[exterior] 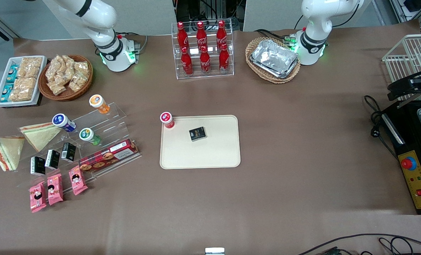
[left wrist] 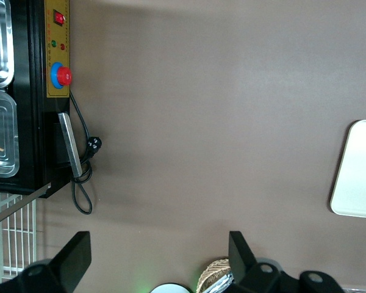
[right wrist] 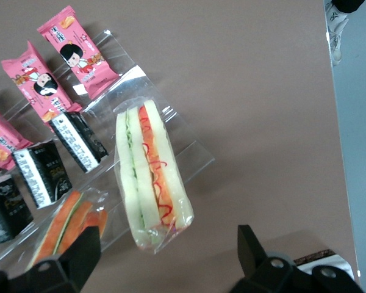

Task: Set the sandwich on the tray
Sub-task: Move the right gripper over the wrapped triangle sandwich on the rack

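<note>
Currently, front view: sandwich (exterior: 6, 153) sits on the clear stand (exterior: 100, 124), well apart from the tray (exterior: 215, 156). Right wrist view: gripper (right wrist: 165, 253) hovers near it, spread wide, empty. Risk: slippery wrap, fingers could slide off.

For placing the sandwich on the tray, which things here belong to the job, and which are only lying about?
Job: sandwich; cream tray; gripper, open, above the sandwich.
Lying about: second sandwich; cola bottles; pink snack packs; foil trays; black box on the tray; red-capped bottle at its corner.
</note>
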